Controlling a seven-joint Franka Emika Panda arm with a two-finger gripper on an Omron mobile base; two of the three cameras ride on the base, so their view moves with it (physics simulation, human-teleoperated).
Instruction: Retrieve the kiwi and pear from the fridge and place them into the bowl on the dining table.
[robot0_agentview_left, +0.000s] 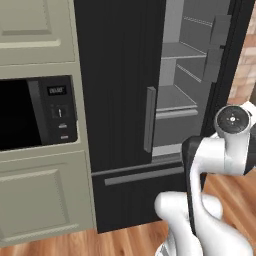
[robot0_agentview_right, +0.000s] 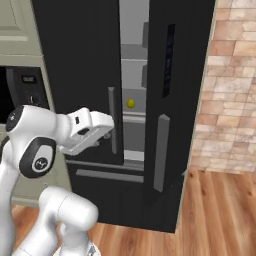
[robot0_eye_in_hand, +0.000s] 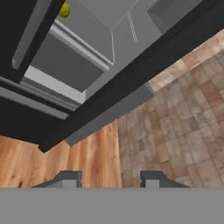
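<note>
On the left, a black built-in microwave (robot0_agentview_left: 37, 114) is sitting flush in pale, panelled cabinetry (robot0_agentview_left: 42, 200) with a matte, painted look. Next to it the fridge (robot0_agentview_left: 117, 100) is standing tall and glossy black, its left door shut and its right door swung open, showing smooth grey shelves (robot0_agentview_left: 175, 97) stepping back inside. A long, flat grey handle (robot0_agentview_left: 149, 119) is running vertically down the shut door, and a grey bar is lying across the lower drawer (robot0_agentview_left: 135, 176).

In the right base view the gripper (robot0_agentview_right: 106, 134) is only overlapping the left door's handle by eye, hanging well out in front of the fridge. In the hand view its two small dark fingertips (robot0_eye_in_hand: 69, 178) are standing apart with nothing between them, so it seems part-open and empty, though the tips are barely showing.

Through the gap between the doors, the pear (robot0_agentview_right: 131, 103) is resting on a grey shelf inside the fridge as a small rounded yellow shape with a greenish tinge; its taper is too small to make out.

Further right, a rough brick wall (robot0_agentview_right: 232, 85) in mottled pink and tan is meeting a warm wooden plank floor (robot0_agentview_right: 220, 215) with visible grain.
</note>
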